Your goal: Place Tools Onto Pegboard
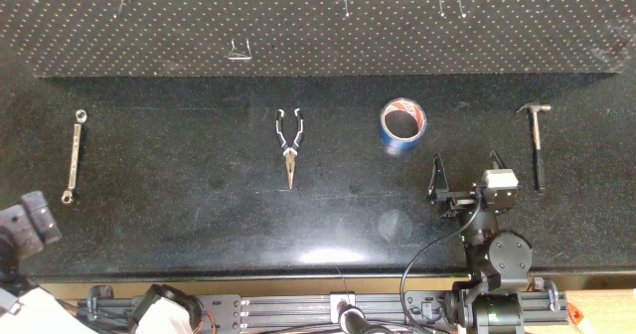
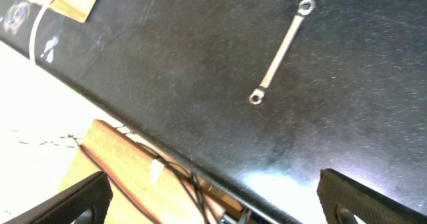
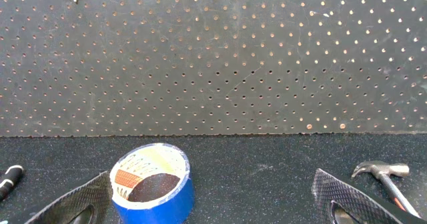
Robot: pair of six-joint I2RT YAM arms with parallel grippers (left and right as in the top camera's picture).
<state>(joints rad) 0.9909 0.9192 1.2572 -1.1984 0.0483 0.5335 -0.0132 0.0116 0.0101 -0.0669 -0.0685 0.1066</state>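
Observation:
On the black table lie a silver wrench [image 1: 74,156] at the left, pliers [image 1: 289,143] with black-and-white handles in the middle, a blue tape roll [image 1: 403,124] and a small hammer [image 1: 536,141] at the right. My right gripper [image 1: 465,175] is open, raised well above the table just in front of the tape roll [image 3: 152,183]; the hammer [image 3: 385,175] lies to its right. My left gripper [image 2: 213,204] is open, raised above the table's front left edge, with the wrench [image 2: 281,51] farther in on the table.
The pegboard [image 1: 318,26] stands along the back with several metal hooks [image 1: 238,49], one low at left of centre and others along the top. A wooden bench edge [image 2: 127,177] and cables run below the table's front edge.

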